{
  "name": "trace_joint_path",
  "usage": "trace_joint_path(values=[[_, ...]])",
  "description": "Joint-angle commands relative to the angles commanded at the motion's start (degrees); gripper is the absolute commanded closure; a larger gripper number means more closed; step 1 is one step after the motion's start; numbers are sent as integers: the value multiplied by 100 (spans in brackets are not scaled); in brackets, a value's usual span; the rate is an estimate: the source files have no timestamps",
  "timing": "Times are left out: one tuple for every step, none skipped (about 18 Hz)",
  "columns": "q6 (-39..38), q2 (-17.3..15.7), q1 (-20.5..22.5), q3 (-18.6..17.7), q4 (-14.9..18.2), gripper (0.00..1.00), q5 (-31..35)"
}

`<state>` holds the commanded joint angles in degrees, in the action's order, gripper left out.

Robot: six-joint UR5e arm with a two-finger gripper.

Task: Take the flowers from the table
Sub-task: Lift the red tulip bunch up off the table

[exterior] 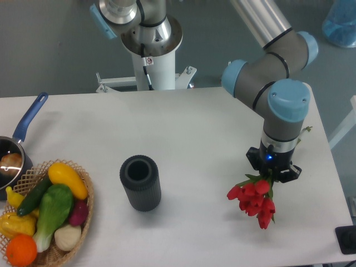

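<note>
The flowers (254,200), a small bunch of red tulips with green leaves, hang from my gripper (273,173) over the right part of the white table (183,139). The gripper is shut on the stems, just above the leaves. A short end of pale green stem (304,132) sticks out behind the wrist. The red heads point down and toward the table's front edge. The fingers themselves are visible just below the wrist.
A dark grey ribbed cylinder vase (141,182) stands upright left of the flowers. A wicker basket (83,208) of colourful vegetables sits at the front left. Behind it is a pot with a blue handle (29,118). The robot's white base (151,50) stands beyond the far edge.
</note>
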<state>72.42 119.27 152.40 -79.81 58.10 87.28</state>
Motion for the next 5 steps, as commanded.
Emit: trace_joint_path(values=[[61, -70, 9, 0, 35, 100, 17], [131, -157, 26, 9, 174, 100, 17], [245, -228, 52, 18, 350, 100, 17], [386, -281, 61, 18, 447, 100, 35], [404, -368, 70, 18, 474, 100, 44]])
